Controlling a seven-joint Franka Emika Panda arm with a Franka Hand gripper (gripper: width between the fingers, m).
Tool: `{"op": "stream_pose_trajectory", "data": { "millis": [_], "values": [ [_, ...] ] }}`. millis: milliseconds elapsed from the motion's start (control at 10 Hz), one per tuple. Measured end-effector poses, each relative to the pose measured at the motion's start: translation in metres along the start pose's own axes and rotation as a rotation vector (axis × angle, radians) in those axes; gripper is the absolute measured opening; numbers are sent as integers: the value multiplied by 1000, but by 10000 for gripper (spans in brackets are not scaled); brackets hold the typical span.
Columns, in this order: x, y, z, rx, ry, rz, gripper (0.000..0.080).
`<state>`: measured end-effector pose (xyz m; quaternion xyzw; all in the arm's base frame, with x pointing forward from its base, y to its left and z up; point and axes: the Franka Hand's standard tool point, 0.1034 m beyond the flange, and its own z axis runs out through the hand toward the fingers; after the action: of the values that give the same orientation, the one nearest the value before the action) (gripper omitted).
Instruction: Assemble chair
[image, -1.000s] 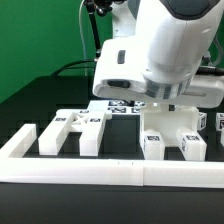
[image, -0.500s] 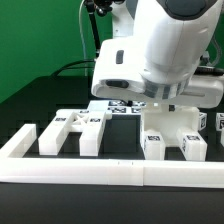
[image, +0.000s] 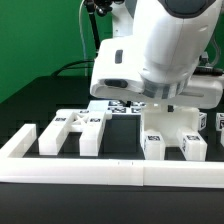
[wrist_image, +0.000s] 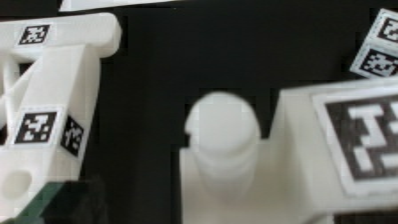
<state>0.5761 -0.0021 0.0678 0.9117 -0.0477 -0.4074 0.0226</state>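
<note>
One gripper (image: 163, 104), mine: jaws open. Just under jaws: cube-ended chair part (image: 172, 130), round peg (wrist_image: 221, 125) upright. Beside jaws, exterior view's left: chair panels (image: 75, 128). Behind jaws: marker board (image: 118, 105). Outermost: border rail (image: 100, 172).

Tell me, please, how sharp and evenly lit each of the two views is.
Exterior view: evenly lit, fairly sharp, the white arm bright against the black table. Wrist view: very close, the largest tag blurred, the rounded peg soft-edged, the small tag on the panel crisper.
</note>
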Motion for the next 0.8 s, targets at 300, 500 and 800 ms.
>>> {"op": "stream_pose_trajectory", "data": {
  "millis": [300,500,800],
  "values": [
    [14,3,-25,17,163,3,649],
    [20,6,-43,33,331,8,649],
    [11,13,-57,66,553,28,649]
  ]
}}
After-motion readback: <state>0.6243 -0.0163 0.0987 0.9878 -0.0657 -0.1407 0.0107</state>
